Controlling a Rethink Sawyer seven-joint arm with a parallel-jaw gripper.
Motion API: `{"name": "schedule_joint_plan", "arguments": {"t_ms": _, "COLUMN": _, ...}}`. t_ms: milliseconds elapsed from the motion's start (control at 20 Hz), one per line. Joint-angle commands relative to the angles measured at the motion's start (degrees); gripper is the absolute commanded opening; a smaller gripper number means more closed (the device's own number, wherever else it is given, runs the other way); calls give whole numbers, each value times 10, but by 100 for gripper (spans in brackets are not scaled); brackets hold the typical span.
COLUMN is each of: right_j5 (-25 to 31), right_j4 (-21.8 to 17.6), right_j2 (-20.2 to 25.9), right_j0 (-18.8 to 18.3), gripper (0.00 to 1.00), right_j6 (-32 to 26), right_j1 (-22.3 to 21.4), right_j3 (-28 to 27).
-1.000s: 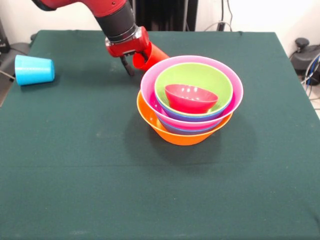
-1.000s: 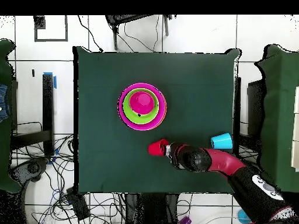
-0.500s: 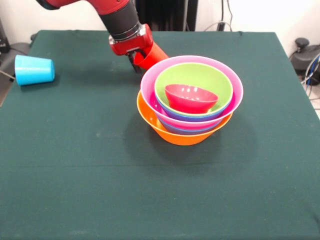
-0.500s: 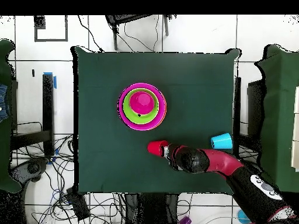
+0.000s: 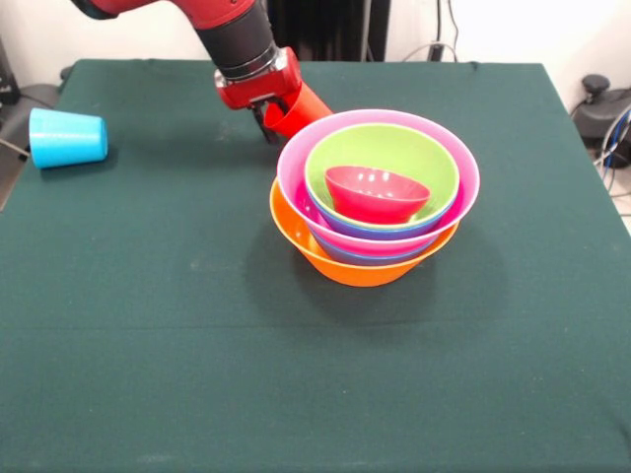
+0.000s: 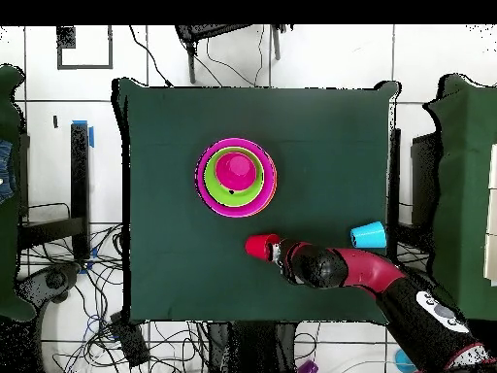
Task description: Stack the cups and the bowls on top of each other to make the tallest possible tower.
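One gripper (image 5: 268, 110) shows at the upper left of the front view, at the end of the red and black arm (image 5: 222, 28), and its fingers are clamped on the red cup (image 5: 301, 108). That cup lies tilted on its side in the grasp, pointing toward the centre of the frame, with its far end hidden behind the pink rim of the tower (image 5: 375, 192). Whether the cup touches that rim cannot be told from the front view; in the overhead view the red cup (image 6: 258, 246) sits below and slightly right of the tower (image 6: 236, 176), apart from it, with the gripper (image 6: 276, 252) just to its right.

Outward from the cup, the tower stands near the middle of the green table (image 5: 148, 325): an orange bowl (image 5: 340, 264) as the base, a pink bowl (image 5: 296, 163) nested in it, then thin edges of blue and purple, a lime green bowl (image 5: 394, 148), and a small red bowl (image 5: 375, 192) tilted inside on top. The blue and purple bowls show only as narrow bands, so their number is hard to make out.

Well away, at the left edge of the front view, the light blue cup (image 5: 67, 137) lies on its side on the table. In the overhead view it (image 6: 368, 234) is at the right, just above the arm (image 6: 388, 287).
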Motion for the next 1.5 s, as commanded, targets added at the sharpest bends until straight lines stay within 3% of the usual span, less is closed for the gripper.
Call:
{"name": "schedule_joint_plan", "arguments": {"t_ms": 50, "right_j5": -83, "right_j4": -93, "right_j2": -66, "right_j0": 41, "gripper": 0, "right_j6": 15, "right_j1": 49, "right_j3": -73}}
{"name": "schedule_joint_plan", "arguments": {"t_ms": 250, "right_j5": -114, "right_j4": -88, "right_j2": -107, "right_j0": 81, "gripper": 0, "right_j6": 80, "right_j1": -38, "right_j3": -5}}
{"name": "schedule_joint_plan", "arguments": {"t_ms": 400, "right_j5": -141, "right_j4": -83, "right_j2": -147, "right_j0": 134, "gripper": 0, "right_j6": 119, "right_j1": -147, "right_j3": 77}}
{"name": "schedule_joint_plan", "arguments": {"t_ms": 550, "right_j5": -144, "right_j4": -55, "right_j2": -158, "right_j0": 160, "gripper": 0, "right_j6": 121, "right_j1": -251, "right_j3": 155}}
{"name": "schedule_joint_plan", "arguments": {"t_ms": 600, "right_j5": -123, "right_j4": -27, "right_j2": -145, "right_j0": 156, "gripper": 0, "right_j6": 116, "right_j1": -299, "right_j3": 191}}
{"name": "schedule_joint_plan", "arguments": {"t_ms": 800, "right_j5": -80, "right_j4": 59, "right_j2": -85, "right_j0": 124, "gripper": 0, "right_j6": 84, "right_j1": -421, "right_j3": 274}}
{"name": "schedule_joint_plan", "arguments": {"t_ms": 1000, "right_j5": -39, "right_j4": 103, "right_j2": -42, "right_j0": 111, "gripper": 0, "right_j6": 13, "right_j1": -498, "right_j3": 304}}
{"name": "schedule_joint_plan", "arguments": {"t_ms": 1250, "right_j5": -6, "right_j4": 139, "right_j2": -40, "right_j0": 124, "gripper": 0, "right_j6": 2, "right_j1": -523, "right_j3": 299}}
{"name": "schedule_joint_plan", "arguments": {"t_ms": 1500, "right_j5": 34, "right_j4": 235, "right_j2": -16, "right_j0": 134, "gripper": 0, "right_j6": -21, "right_j1": -592, "right_j3": 317}}
